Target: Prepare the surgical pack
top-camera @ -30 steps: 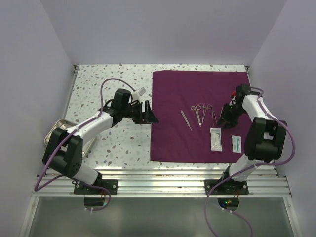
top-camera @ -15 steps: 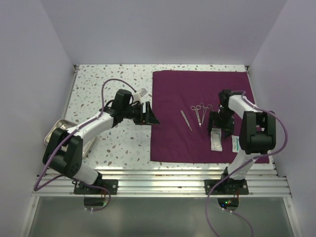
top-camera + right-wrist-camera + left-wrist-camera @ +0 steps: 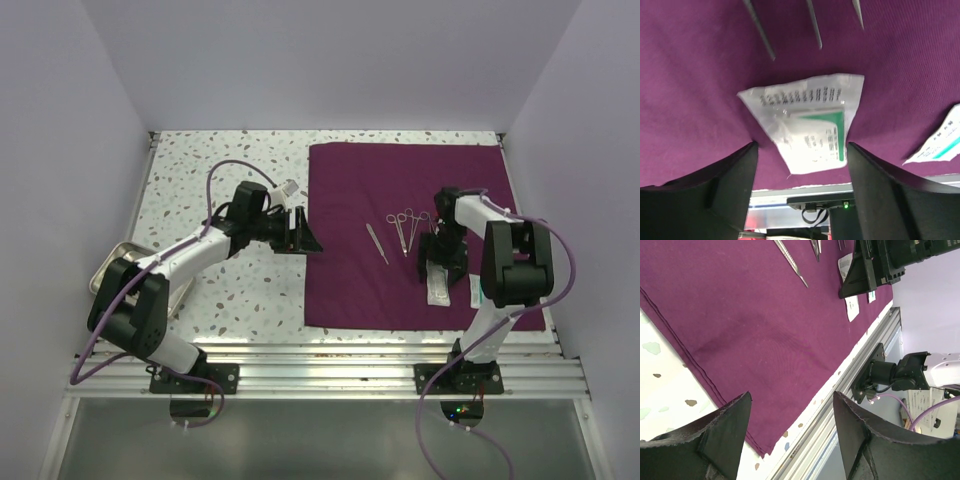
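Right gripper (image 3: 441,262) (image 3: 802,145): jaws wide, holding nothing. It's low over the white sealed packet (image 3: 437,285) (image 3: 805,127), one finger on each side in the right wrist view; the packet lies flat on the cloth, not pinched. Can't tell whether the tips touch the fabric. A second packet with teal print (image 3: 477,291) (image 3: 940,142) sits just beside it toward the right edge. The tips of three steel instruments show at the top of the wrist view; from above they read as tweezers (image 3: 377,243) (image 3: 790,262) and two ring-handled clamps or scissors (image 3: 404,228), in a row left of the packets. Left gripper (image 3: 300,232) (image 3: 792,396): also spread wide and empty, parked at the left hem of the surgical pack (image 3: 400,175) (image 3: 740,315) (image 3: 700,75), pointing across it toward the instruments. The pack is a maroon sheet spread flat on the right half of the speckled table (image 3: 220,160), with no folds or lifted corners visible. A steel tray (image 3: 115,256) is at the near left, partly under the left arm; can't see its contents. Status call: cloth laid out and items loaded in a line, so the layout looks mostly done, maybe a final nudge on the packet. Not started: folding the sheet over the contents and closing the bundle. The left arm looks staged for the first hem grab, so the right arm should clear the cloth first.
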Action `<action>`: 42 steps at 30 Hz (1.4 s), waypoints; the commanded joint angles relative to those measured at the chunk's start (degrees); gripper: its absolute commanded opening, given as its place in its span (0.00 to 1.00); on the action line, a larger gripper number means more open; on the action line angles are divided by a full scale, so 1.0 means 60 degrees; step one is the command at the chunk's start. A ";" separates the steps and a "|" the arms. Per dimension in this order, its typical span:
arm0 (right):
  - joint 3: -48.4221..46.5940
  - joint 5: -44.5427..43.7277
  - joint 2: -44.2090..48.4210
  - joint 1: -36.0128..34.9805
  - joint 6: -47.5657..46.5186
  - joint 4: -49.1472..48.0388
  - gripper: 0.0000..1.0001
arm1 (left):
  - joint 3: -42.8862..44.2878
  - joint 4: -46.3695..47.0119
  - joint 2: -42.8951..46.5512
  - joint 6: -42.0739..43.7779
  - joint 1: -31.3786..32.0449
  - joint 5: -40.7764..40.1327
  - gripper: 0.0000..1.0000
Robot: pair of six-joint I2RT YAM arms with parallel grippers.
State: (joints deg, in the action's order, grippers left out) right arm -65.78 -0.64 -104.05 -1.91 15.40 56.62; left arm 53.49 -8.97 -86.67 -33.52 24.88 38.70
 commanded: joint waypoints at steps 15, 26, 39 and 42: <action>-0.0008 -0.0611 -0.0369 -0.0004 -0.0281 -0.0179 0.57 | -0.0112 0.0001 -0.0042 0.0064 0.0027 0.0172 0.68; -0.0666 0.0078 0.0642 -0.0105 -0.0222 0.0464 0.43 | 0.0181 0.0089 -0.0203 -0.0214 0.0042 0.0362 0.68; -0.1634 0.0838 0.1594 -0.2111 -0.0193 0.1272 0.43 | 0.0605 0.0717 -0.0452 -0.1458 0.0042 0.0830 0.69; -0.1868 0.1117 0.1843 -0.3004 -0.0062 0.1198 0.43 | 0.0766 0.1040 -0.0641 -0.2088 0.0042 0.1064 0.69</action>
State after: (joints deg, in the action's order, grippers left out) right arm -73.95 2.66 -96.53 -16.34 14.41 61.93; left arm 54.96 -7.60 -89.58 -41.36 24.88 41.98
